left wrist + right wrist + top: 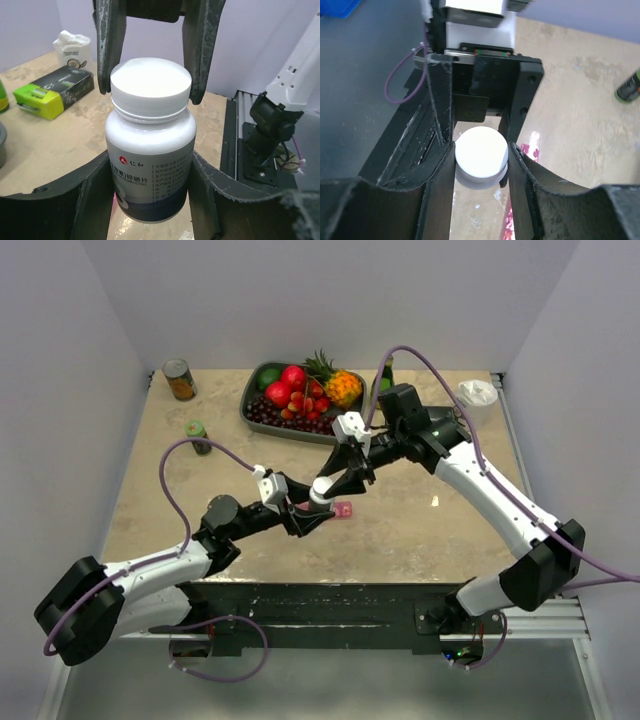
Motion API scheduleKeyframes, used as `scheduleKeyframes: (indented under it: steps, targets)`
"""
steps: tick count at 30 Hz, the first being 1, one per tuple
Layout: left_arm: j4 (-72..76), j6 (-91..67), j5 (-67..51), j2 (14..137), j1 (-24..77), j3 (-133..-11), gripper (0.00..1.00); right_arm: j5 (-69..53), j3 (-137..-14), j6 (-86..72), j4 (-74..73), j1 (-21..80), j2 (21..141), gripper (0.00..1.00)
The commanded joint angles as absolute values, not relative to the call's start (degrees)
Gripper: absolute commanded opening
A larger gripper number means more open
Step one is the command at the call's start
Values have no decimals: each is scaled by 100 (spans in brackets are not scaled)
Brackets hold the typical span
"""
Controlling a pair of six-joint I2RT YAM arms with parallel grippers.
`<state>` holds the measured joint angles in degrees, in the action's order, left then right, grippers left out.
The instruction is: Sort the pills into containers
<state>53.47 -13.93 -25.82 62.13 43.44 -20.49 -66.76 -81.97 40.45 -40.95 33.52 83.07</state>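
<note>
Step in hand: we judge this to be the uncapping of the white plastic pill bottle, which both arms hold up over the middle of the table. We see no pills out yet.
Left arm: the left gripper is clamped round the bottle's labelled body, one finger on each side.
Right arm: the right gripper is closed on the white ribbed screw cap, its fingers pressing on opposite sides of the rim.
Where the containers are: the pink translucent pill-organiser strip lies on the beige stone-patterned table, just below the joined grippers. It is mostly hidden by them, and we cannot tell whether its lids are up.
Next move: in our view the right wrist must turn the cap while the left keeps the bottle from spinning. The cap then has to be lifted straight off so that nothing spills.
Risk: we think a loose grip on the smooth body would let the bottle turn with the cap.
Counts: one bottle, one cap, one pink strip and two grippers. The compartments are too hidden for us to count.
</note>
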Motion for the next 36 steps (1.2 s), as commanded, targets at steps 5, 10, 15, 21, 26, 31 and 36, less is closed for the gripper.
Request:
scheduleKeyframes:
  steps: [5, 10, 15, 21, 26, 31, 36]
  targets:
    - [7488, -2277, -3093, 5722, 4236, -2865, 0, -7663, -9553, 7453, -7909, 3516, 9421, 0]
    - [7400, -2162, -3252, 5590, 4219, -2874, 0, -7646, -9440, 7120, -7936, 3524, 9448, 0]
    - [7164, -1776, -3173, 5423, 4219, -2918, 0, -7822, -9247, 6593, -7902, 3524, 9519, 0]
    - [7443, -1643, -2944, 5475, 4219, -3032, 0, -7700, -8570, 4696, -6084, 3516, 9028, 0]
    - [7927, -1872, -3129, 5801, 4210, -3260, 0, -7506, -8718, 3903, -5151, 3516, 8824, 0]
    - [7814, -1758, -3033, 5740, 4210, -3419, 0, -7015, -8887, 3228, -4529, 3507, 8668, 0]
    - [7191, -1372, -2515, 5511, 4201, -3516, 0, -5987, -8131, 1557, -2902, 3507, 8209, 0]
